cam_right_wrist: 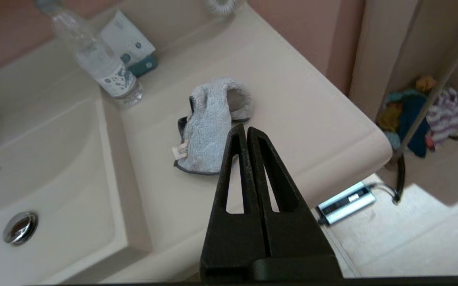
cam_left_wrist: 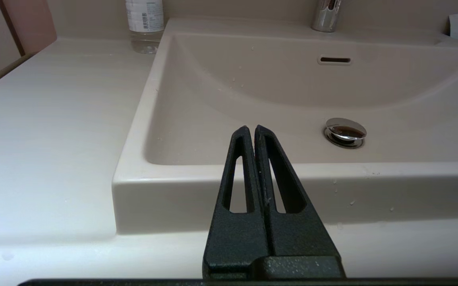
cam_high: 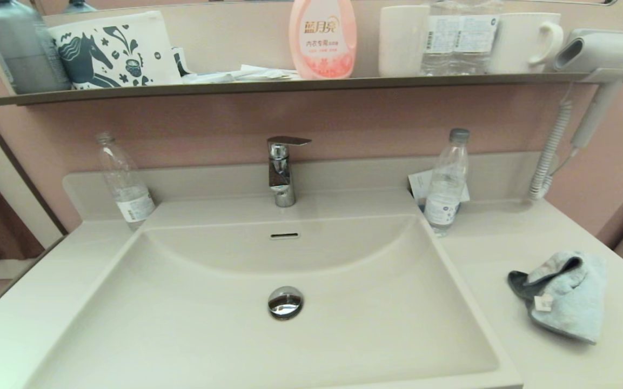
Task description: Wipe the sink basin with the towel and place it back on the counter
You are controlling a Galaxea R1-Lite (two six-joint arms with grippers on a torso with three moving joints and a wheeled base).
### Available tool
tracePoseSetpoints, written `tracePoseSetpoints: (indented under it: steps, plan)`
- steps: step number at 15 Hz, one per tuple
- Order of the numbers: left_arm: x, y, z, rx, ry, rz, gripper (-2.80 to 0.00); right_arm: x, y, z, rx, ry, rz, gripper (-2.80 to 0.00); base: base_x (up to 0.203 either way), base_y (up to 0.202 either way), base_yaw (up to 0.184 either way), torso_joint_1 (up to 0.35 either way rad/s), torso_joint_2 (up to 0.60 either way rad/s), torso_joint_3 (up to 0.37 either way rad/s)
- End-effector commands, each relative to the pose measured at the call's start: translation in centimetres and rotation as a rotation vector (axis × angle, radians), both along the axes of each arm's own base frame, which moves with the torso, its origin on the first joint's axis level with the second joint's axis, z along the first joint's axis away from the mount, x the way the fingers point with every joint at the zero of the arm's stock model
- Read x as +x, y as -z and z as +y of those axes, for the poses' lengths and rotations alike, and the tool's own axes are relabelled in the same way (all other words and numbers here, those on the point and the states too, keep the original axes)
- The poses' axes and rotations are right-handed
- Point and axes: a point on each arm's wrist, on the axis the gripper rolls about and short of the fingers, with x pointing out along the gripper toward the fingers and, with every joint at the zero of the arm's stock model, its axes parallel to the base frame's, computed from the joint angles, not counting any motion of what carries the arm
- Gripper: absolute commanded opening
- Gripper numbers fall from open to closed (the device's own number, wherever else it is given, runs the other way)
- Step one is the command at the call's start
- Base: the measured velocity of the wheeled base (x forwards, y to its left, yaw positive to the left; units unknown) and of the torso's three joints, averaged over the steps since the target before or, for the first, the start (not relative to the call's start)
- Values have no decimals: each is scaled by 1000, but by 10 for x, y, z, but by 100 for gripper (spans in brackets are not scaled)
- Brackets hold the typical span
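The cream-white sink basin (cam_high: 192,324) fills the middle of the head view, with its chrome drain plug (cam_high: 285,302) and slot overflow hole (cam_high: 284,235). The towel (cam_high: 568,294), pale blue with a dark grey underside and a white tag, lies crumpled on the counter (cam_high: 506,243) to the basin's right. Neither arm shows in the head view. My right gripper (cam_right_wrist: 246,128) is shut and empty, hovering above the counter's front edge, short of the towel (cam_right_wrist: 209,127). My left gripper (cam_left_wrist: 251,128) is shut and empty, in front of the basin's (cam_left_wrist: 252,95) front rim.
A chrome faucet (cam_high: 281,170) stands behind the basin. Clear plastic bottles stand at the back left (cam_high: 125,183) and back right (cam_high: 445,181), with a card (cam_high: 418,183) behind the right one. The wall shelf (cam_high: 268,85) carries bottles and mugs. A hairdryer (cam_high: 597,59) hangs at the right.
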Motion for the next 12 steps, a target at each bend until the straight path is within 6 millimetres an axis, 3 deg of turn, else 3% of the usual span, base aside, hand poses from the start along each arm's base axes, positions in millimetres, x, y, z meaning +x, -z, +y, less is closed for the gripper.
tracePoseSetpoints:
  steps: [1, 3, 7, 12]
  plan:
    - [0, 0, 0, 0, 0, 0, -280, -52, 25, -2, 1, 2, -147, -280, 0, 0, 0, 0, 0, 0]
    - [0, 0, 0, 0, 0, 0, -280, -64, 58, -1, -46, -40, -143, -280, 0, 0, 0, 0, 0, 0]
    - [0, 0, 0, 0, 0, 0, -280, -61, 119, 6, -159, -167, -193, -280, 0, 0, 0, 0, 0, 0]
    - [0, 0, 0, -2, 0, 0, -280, -18, 180, 8, -271, -203, -165, -280, 0, 0, 0, 0, 0, 0]
